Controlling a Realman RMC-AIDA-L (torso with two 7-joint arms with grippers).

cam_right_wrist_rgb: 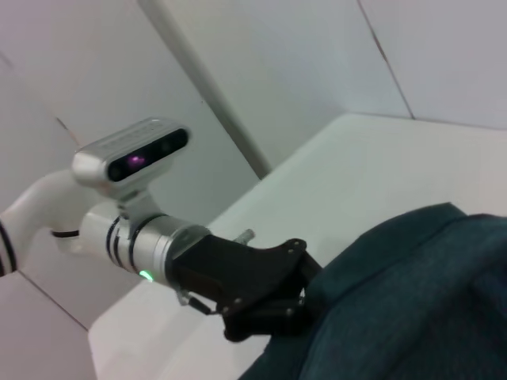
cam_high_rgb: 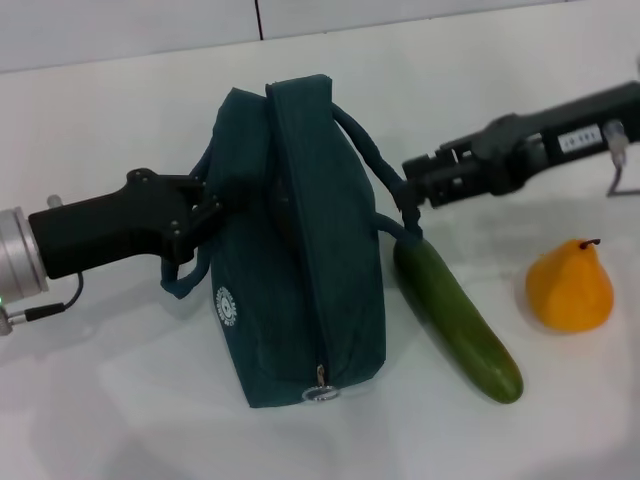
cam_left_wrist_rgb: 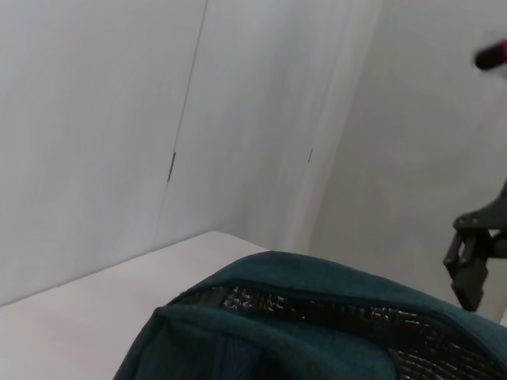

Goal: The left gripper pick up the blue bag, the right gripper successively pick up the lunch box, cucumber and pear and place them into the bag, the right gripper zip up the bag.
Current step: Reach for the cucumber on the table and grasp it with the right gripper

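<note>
The blue bag (cam_high_rgb: 300, 250) stands on the white table, its zipper ring pull (cam_high_rgb: 322, 392) at the near end. My left gripper (cam_high_rgb: 208, 215) is shut on the bag's left side by a handle; the right wrist view shows it (cam_right_wrist_rgb: 277, 305) clamped at the bag's (cam_right_wrist_rgb: 412, 301) edge. In the left wrist view the bag's (cam_left_wrist_rgb: 317, 317) mouth gapes, showing silver lining. My right gripper (cam_high_rgb: 408, 190) hovers by the bag's right handle, just above the far end of the cucumber (cam_high_rgb: 458, 318). The pear (cam_high_rgb: 570, 287) sits to the right. The lunch box is out of view.
The white table (cam_high_rgb: 120, 400) runs back to a pale wall. A thin cable hangs under the right arm at the far right edge. The robot's left wrist camera (cam_right_wrist_rgb: 135, 154) shows on the left arm.
</note>
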